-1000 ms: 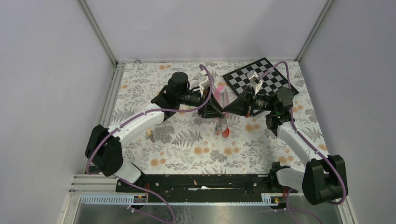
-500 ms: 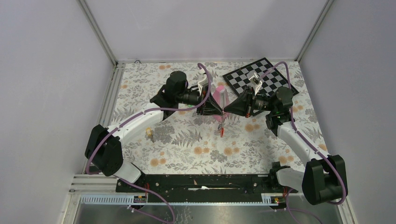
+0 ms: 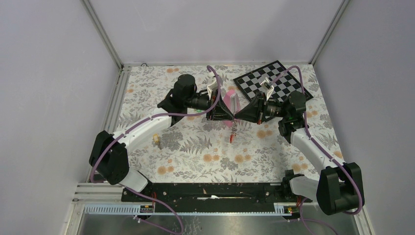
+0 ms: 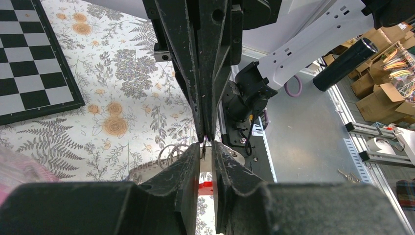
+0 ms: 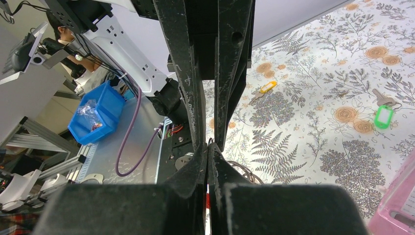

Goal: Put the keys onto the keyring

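Note:
The keyring hangs edge-on over the table's middle, below where both grippers meet tip to tip. My right gripper is shut on its top, with a red strip showing between the pads. From the other side, my left gripper has closed to a narrow gap around the same spot. Its grey side, red bar and thin wire rings show behind the left fingers. A yellow-tagged key and a green-tagged key lie on the cloth.
A pink pyramid-shaped metronome stands just behind the grippers. A chessboard lies at the back right. The flowered cloth covers the table inside white walls.
The left jaws have narrowed around the top of the keyring. The keyring has swung edge-on to the top camera. Both arms have barely moved.

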You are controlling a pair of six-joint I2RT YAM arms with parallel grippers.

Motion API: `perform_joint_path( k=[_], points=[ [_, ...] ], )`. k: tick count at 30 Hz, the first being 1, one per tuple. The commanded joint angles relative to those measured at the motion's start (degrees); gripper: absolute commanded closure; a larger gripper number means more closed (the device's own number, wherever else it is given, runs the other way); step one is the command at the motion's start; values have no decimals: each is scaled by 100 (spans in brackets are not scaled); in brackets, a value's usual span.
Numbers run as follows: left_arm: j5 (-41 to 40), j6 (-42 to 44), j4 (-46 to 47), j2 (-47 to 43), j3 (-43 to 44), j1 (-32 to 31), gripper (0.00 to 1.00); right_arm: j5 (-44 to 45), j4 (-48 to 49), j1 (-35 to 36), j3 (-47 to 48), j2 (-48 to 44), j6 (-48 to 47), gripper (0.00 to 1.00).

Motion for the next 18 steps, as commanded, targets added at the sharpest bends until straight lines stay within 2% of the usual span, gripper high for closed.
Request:
perform_joint_path(
  k=[1,18],
  points=[
    [233,-25,364,7,24,-51,81,-40,203,-32,56,-121,-83,100],
    [299,117,357,-46,-165,-77,83,-23,236,-61,86,-111,-16,100]
  ],
)
